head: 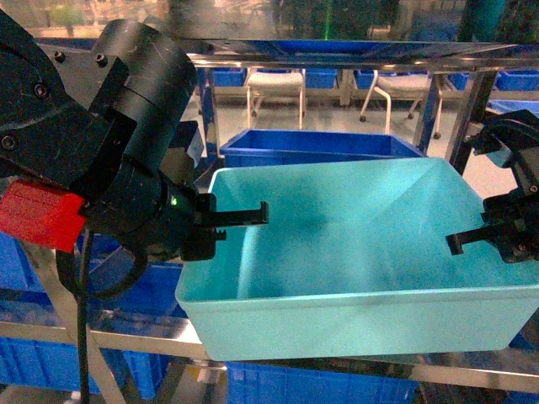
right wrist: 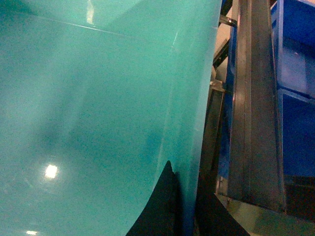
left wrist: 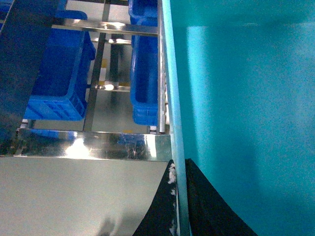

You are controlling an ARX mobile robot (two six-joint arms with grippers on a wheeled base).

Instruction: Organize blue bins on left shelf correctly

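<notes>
I am holding the light turquoise tub [head: 362, 261] by its two short ends, my left hand [head: 244, 215] pinched over the left rim and my right hand [head: 472, 240] pinched over the right rim, one finger inside each wall. The tub is held up in front of the steel shelf [head: 354, 370], above the darker blue tubs [head: 320, 145]. It looks empty and light, but the thin, smooth walls may flex and slip, so gripping both rims seems safest.
</notes>
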